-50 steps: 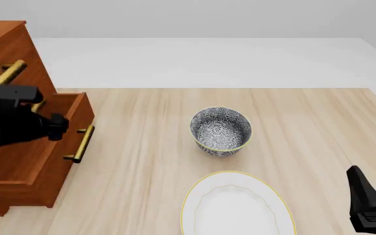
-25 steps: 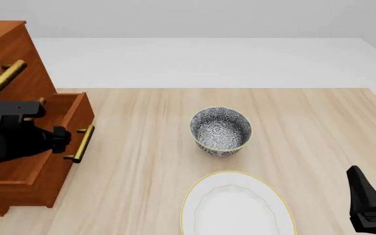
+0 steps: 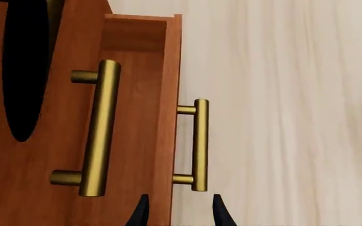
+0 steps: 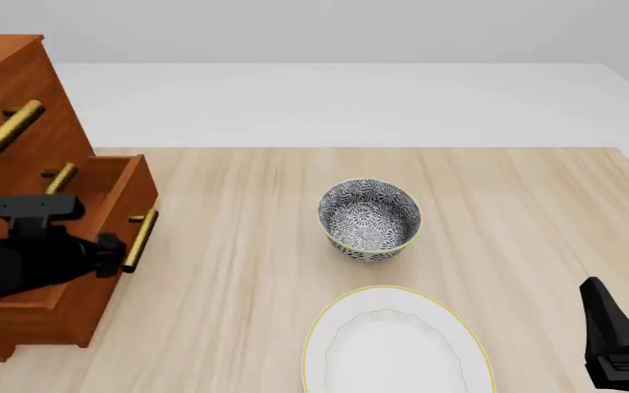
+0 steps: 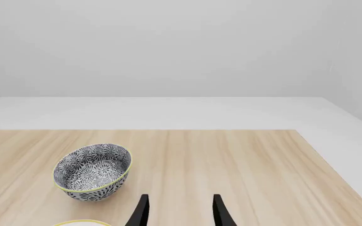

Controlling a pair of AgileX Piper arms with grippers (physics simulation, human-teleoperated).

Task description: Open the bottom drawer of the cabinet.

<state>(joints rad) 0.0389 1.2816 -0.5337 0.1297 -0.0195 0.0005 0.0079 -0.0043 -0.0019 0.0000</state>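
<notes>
Standing at left edge: the cabinet, tall reddish-brown wood, smooth flat faces, square corners.
Bottom drawer: lowest of the three, pulled partway out of the cabinet front toward the table's middle; plain wood box sides show.
Drawer handle: round brass bar on two short posts, glossy.
Middle handle: same brass bar, thicker-looking in the left wrist view, on a closed front.
Left gripper: black, fingertips parted with a gap between them, holding nothing; it hangs just beside the bottom drawer's handle end, not touching.
Right gripper: black tips spread apart, empty, low at the table's near right.
Bowl: round, deep, dark-and-white speckled pattern, yellow rim.
Plate: white, shallow, gold-edged.
Table: pale wood, straight grain.
</notes>
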